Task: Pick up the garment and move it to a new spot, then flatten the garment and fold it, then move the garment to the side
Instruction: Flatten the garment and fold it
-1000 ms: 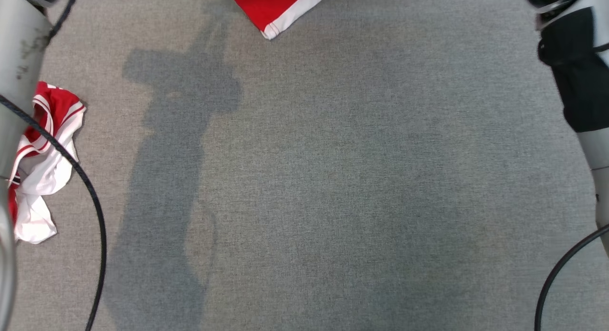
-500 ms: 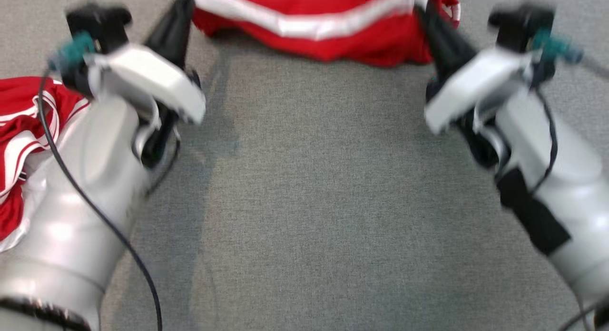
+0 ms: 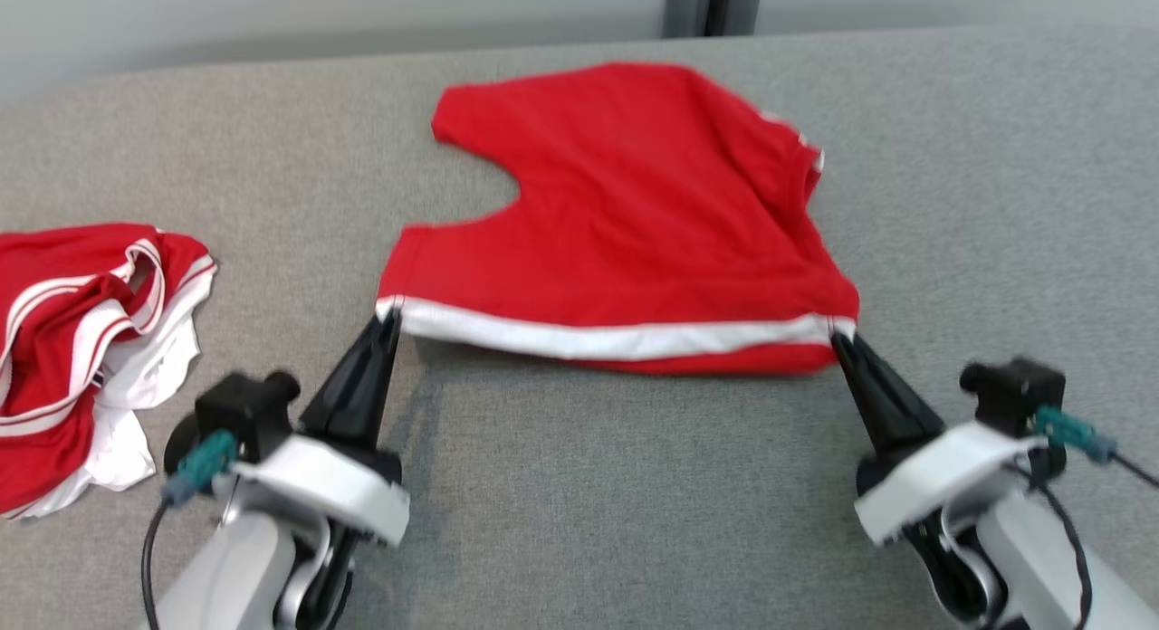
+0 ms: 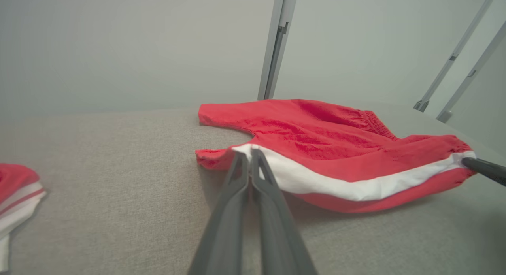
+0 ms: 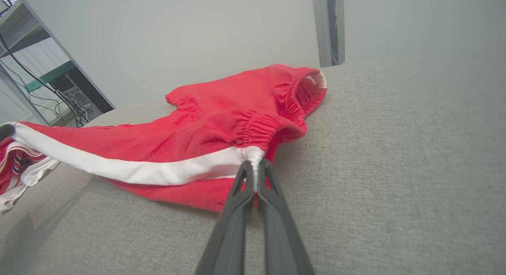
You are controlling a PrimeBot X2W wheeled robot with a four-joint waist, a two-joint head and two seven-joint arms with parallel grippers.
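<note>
The left jaws pinch one white-banded corner of the red garment (image 3: 625, 205) — the right jaws pinch the other — hem sagging between them above the grey table (image 3: 589, 521).

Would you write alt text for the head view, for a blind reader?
Both shut, the left gripper and right gripper pinch the near corners of a red garment on a grey surface. A crumpled red-and-white pile lies at left.

A red-and-white heap (image 3: 81, 340) runs off the head view's left edge; the left forearm (image 3: 231, 562) and right forearm (image 3: 1028, 558) are cropped at the bottom. The red garment (image 3: 616, 223) is slightly blurred, its right side perhaps bunched, underside hidden.
</note>
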